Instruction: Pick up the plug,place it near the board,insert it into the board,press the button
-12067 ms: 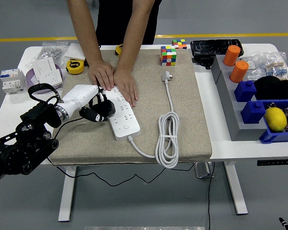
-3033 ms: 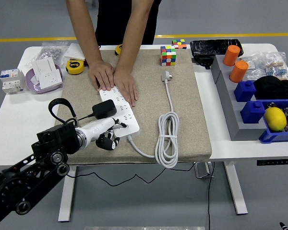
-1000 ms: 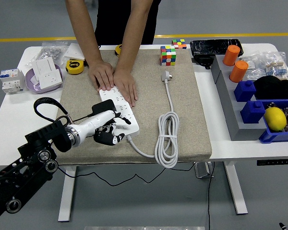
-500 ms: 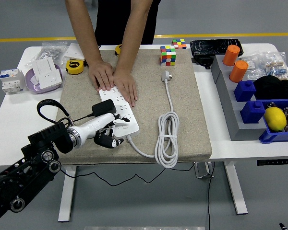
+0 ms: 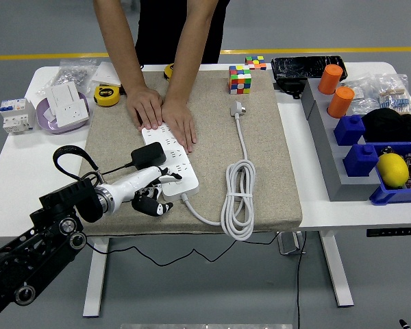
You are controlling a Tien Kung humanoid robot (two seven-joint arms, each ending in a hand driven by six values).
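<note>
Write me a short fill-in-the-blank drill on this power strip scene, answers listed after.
1. The black plug sits in the white ____.
2. A person's two hands press down on the strip's ____ end.
3. The left hand is at the strip's ____ end.
4. The strip's own cable lies ____ on the mat.

Answers: power strip; far; near; coiled

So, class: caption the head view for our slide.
Robot hand at power strip with black plug inserted; person's hands steady it.
</note>
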